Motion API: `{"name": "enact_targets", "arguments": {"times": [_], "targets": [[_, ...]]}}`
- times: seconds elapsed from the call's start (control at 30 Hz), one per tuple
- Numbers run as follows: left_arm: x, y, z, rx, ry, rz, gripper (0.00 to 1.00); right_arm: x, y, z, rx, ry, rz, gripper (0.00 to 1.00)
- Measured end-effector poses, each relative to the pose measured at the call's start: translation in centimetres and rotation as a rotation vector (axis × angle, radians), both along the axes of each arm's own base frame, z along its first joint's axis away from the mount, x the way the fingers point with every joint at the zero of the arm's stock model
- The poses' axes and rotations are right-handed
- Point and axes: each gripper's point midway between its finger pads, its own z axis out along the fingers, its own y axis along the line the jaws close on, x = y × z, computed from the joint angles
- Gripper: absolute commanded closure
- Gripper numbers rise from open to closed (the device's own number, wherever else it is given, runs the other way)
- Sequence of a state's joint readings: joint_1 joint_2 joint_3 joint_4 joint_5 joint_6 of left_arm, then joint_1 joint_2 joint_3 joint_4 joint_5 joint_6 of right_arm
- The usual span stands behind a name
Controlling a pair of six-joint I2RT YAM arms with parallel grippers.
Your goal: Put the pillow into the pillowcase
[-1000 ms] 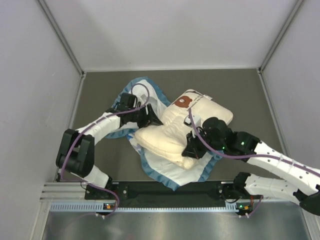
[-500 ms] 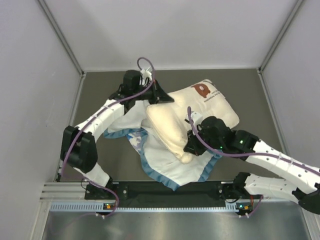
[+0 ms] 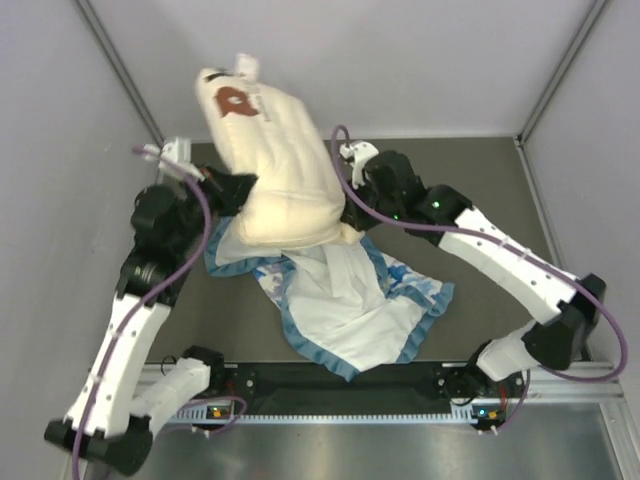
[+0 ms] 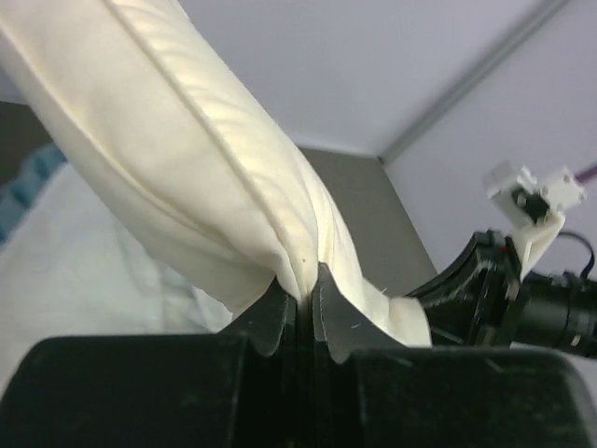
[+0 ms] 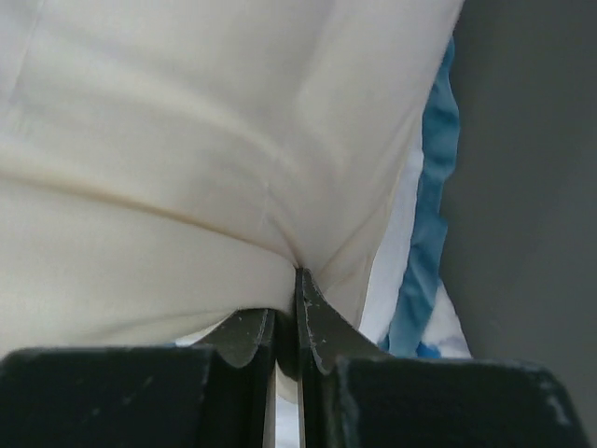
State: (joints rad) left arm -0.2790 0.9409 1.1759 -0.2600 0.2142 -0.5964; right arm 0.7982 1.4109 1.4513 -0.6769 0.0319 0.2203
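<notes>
1. In the left wrist view, the plump cream-white quilted pillow (image 4: 215,177) is cut off by the top and left edges. The tips of the left gripper (image 4: 299,291) are sunk into its seam fold.
2. In the right wrist view, the pillow is again cut off at the top and left. The right gripper (image 5: 297,285) pinches a crease. Only a narrow strip of the blue-ruffled white fabric pillowcase (image 5: 424,252) shows.
3. In the top view, the pillow covers the fingertips of the right gripper and the far part of the pillowcase. I cannot find the opening of the pillowcase.
4. The printed text beside the brown bear logo (image 3: 233,100) is too small to read.
</notes>
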Motion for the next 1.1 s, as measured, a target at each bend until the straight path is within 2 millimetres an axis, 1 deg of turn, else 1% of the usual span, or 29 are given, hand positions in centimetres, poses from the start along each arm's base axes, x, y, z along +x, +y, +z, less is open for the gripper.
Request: {"name": "enact_targets", "arguments": {"times": [0.03, 0.1, 0.13, 0.2, 0.23, 0.27, 0.33, 0.37, 0.4, 0.43, 0.47, 0.5, 0.53, 0.57, 0.6, 0.67, 0.73, 0.83, 0.93, 1.03, 1.07, 1.1], "targets": [[-1.2, 1.4, -0.1, 0.006, -0.039, 0.058, 1.00, 1.0, 0.9, 0.6, 0.007, -0.006, 0.000, 1.00], [-3.3, 3.8, -1.4, 0.013, -0.070, 0.152, 1.00, 2.6, 2.9, 1.0, 0.015, -0.002, 0.011, 1.00], [-4.2, 5.0, -2.6, 0.018, -0.080, 0.202, 1.00, 3.6, 4.3, 1.1, 0.019, 0.006, 0.023, 1.00], [-5.3, 6.6, -5.6, 0.027, -0.072, 0.271, 1.00, 4.9, 6.2, 0.2, 0.016, 0.027, 0.036, 1.00], [-5.4, 7.0, -6.9, 0.028, -0.065, 0.291, 1.00, 5.7, 7.2, -0.8, 0.007, 0.045, 0.038, 1.00], [-5.4, 7.4, -8.8, 0.036, -0.045, 0.310, 1.00, 6.3, 8.0, -1.9, -0.005, 0.061, 0.038, 1.00], [-4.8, 8.0, -13.8, 0.066, 0.029, 0.349, 1.00, 7.5, 9.1, -5.3, -0.052, 0.108, 0.030, 1.00], [-4.5, 8.3, -16.7, 0.091, 0.082, 0.368, 1.00, 8.0, 9.4, -7.5, -0.081, 0.139, 0.021, 1.00], [-4.4, 8.4, -18.9, 0.112, 0.126, 0.376, 1.00, 8.1, 9.4, -9.6, -0.114, 0.175, 0.017, 0.96], [-4.4, 8.4, -21.3, 0.137, 0.176, 0.375, 1.00, 8.1, 9.4, -11.7, -0.145, 0.212, 0.010, 0.88], [-4.6, 8.4, -23.7, 0.164, 0.229, 0.371, 1.00, 8.2, 9.4, -13.5, -0.167, 0.240, 0.005, 0.66], [-4.6, 8.5, -24.9, 0.181, 0.258, 0.373, 1.00, 8.1, 9.4, -14.9, -0.181, 0.268, -0.005, 0.55], [-4.6, 8.8, -25.6, 0.196, 0.275, 0.389, 1.00, 8.0, 9.2, -15.7, -0.196, 0.280, -0.007, 0.47], [-4.5, 9.2, -25.7, 0.205, 0.281, 0.411, 1.00, 7.8, 8.8, -16.6, -0.205, 0.290, -0.015, 0.40], [-4.4, 9.8, -25.7, 0.210, 0.280, 0.444, 1.00, 7.4, 8.1, -17.0, -0.204, 0.286, -0.024, 0.39], [-4.1, 10.9, -25.3, 0.220, 0.279, 0.507, 1.00, 6.1, 5.9, -17.2, -0.207, 0.302, -0.062, 0.38], [-4.0, 11.7, -24.8, 0.231, 0.281, 0.555, 1.00, 4.8, 3.6, -16.5, -0.190, 0.295, -0.110, 0.38], [-3.9, 13.0, -24.0, 0.246, 0.302, 0.634, 1.00, 4.2, 1.7, -14.4, -0.125, 0.232, -0.169, 0.40], [-3.6, 13.8, -22.7, 0.250, 0.301, 0.686, 1.00, 3.6, 1.2, -13.0, -0.088, 0.176, -0.191, 0.41], [-3.2, 14.0, -21.3, 0.238, 0.284, 0.709, 1.00, 2.6, 2.1, -13.5, -0.098, 0.150, -0.174, 0.40], [-3.0, 14.0, -20.8, 0.234, 0.281, 0.714, 1.00, 2.0, 2.5, -13.9, -0.109, 0.150, -0.160, 0.34], [-2.8, 14.1, -20.4, 0.236, 0.283, 0.718, 1.00, 1.5, 2.9, -14.3, -0.121, 0.150, -0.147, 0.31]]}}
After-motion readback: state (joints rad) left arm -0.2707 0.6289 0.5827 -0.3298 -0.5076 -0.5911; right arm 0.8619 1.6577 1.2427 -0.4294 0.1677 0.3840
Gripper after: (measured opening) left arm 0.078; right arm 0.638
